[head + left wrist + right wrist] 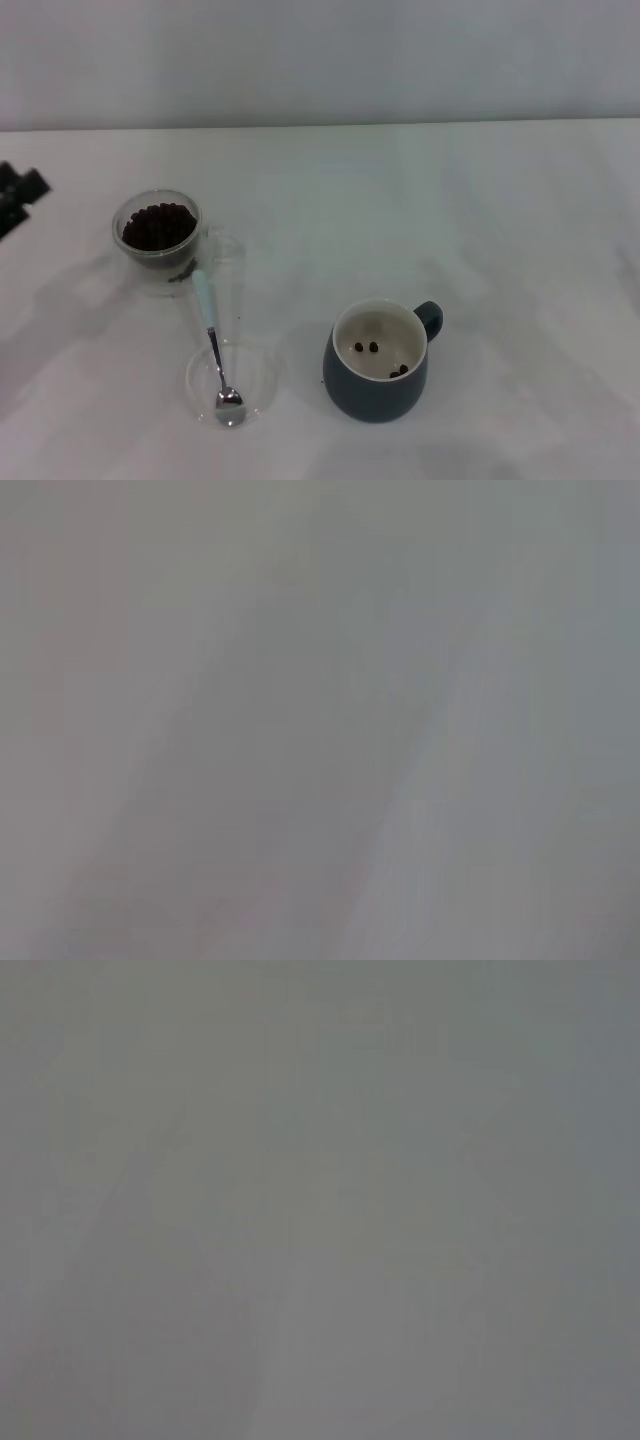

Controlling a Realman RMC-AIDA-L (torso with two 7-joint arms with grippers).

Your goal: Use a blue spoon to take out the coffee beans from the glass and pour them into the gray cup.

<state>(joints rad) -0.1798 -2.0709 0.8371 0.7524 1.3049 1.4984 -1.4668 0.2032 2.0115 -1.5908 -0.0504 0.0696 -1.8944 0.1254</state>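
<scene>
In the head view the glass (157, 240) stands at the left, filled with a heap of coffee beans (159, 226). The blue spoon (214, 345) lies just in front of it, its pale handle towards the glass and its metal bowl resting in a flat clear glass dish (230, 383). The gray cup (378, 362) stands to the right of the dish, with a few beans (372, 348) on its cream inside. A dark part of my left gripper (18, 196) shows at the left edge, apart from the glass. My right gripper is out of view. Both wrist views show only blank grey.
The white table (500, 220) ends at a far edge (320, 126) against a pale wall.
</scene>
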